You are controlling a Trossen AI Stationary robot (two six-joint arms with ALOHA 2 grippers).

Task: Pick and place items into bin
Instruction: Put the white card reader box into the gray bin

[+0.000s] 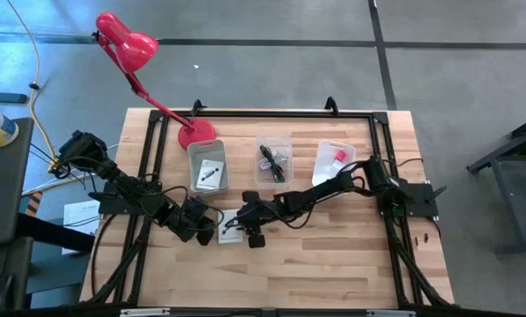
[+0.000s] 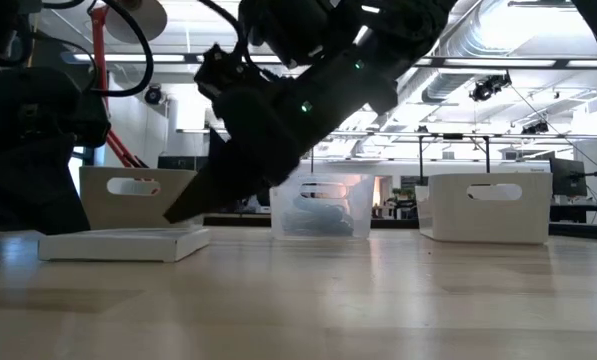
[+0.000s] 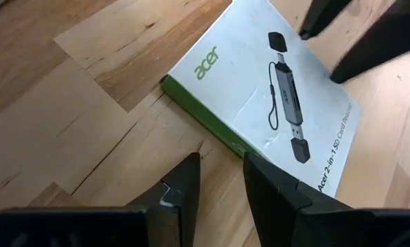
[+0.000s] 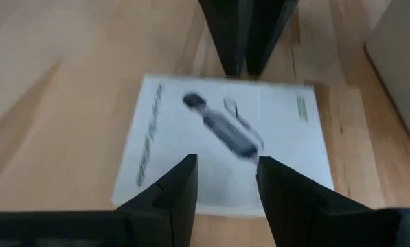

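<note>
A flat white box with a green edge and a printed card reader [image 3: 259, 89] lies flat on the wood between my two grippers, also seen as the box [image 1: 229, 224], box [image 2: 123, 243] and box [image 4: 225, 137]. My left gripper [image 3: 220, 161] is open by a narrow gap, its fingertips at the box's green long edge. My right gripper [image 4: 226, 165] is open and hovers over the box from the opposite side. In the low view its finger [image 2: 183, 208] slants down and ends just above the box. My left gripper's fingertips [image 3: 256, 168] stand right at the box's green long edge [image 3: 222, 137], coming down at a slant from the table's left. Whether they touch it, I cannot tell. The box lies flat on the table.
Three bins stand along the far side: the left bin [image 1: 193, 161] holds a white box [image 1: 211, 173], the middle bin [image 1: 261, 143] a black cable [image 1: 274, 163], the right bin [image 1: 322, 150] a pink cube [image 1: 340, 156]. A red desk lamp [image 1: 132, 48] stands far left. Bare wood lies toward the near edge.
</note>
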